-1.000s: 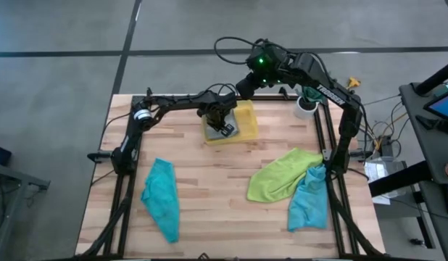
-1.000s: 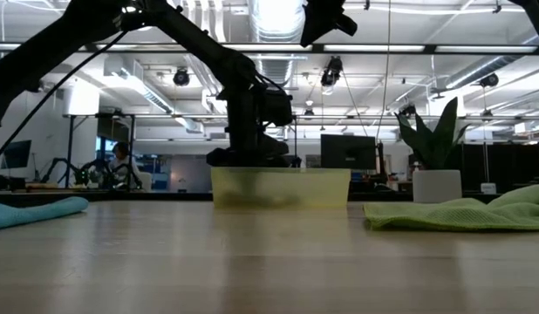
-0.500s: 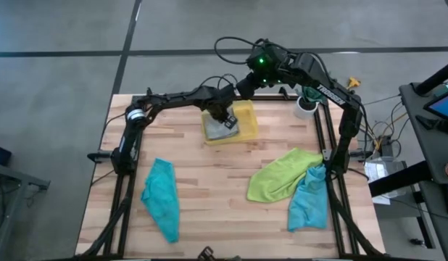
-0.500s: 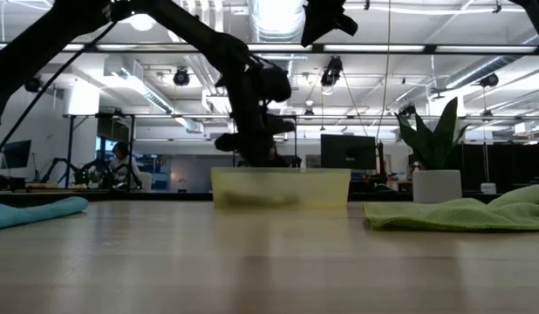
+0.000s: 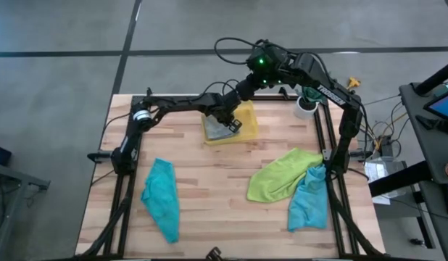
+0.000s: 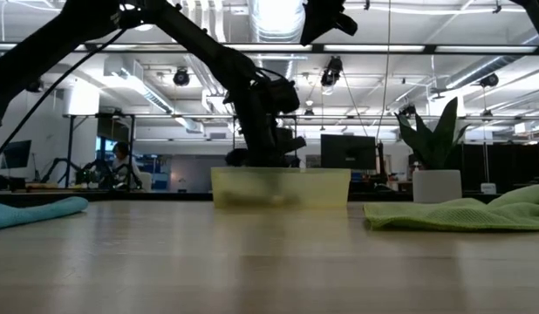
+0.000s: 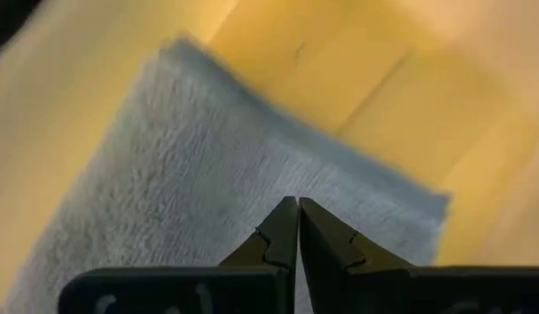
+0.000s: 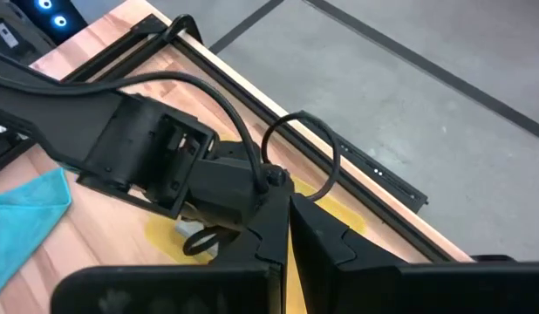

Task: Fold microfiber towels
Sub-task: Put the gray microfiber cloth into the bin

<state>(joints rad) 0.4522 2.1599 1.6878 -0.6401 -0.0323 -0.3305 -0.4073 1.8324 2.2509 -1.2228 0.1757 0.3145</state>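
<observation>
Towels first: I count four on the table [image 5: 202, 181]. One folded grey towel [image 7: 217, 201] lies flat in the yellow bin [image 5: 246, 116] at the far side. One teal towel [image 5: 161, 197] lies loose on the near left, a lime green towel [image 5: 278, 176] is crumpled on the near right, and a second teal towel [image 5: 309, 199] is touching and partly under its edge.

My left gripper [image 7: 297, 228] hangs over the grey towel inside the bin, fingers clenched together on nothing. I judge the grey one stowed, so one towel is done and three are left.

My right gripper [image 8: 285, 228] waits high above the bin's far side, fingers also closed and empty.

Next I would lift the left arm clear of the bin, open its fingers, and go for the lone teal towel, which needs spreading flat before any fold.
</observation>
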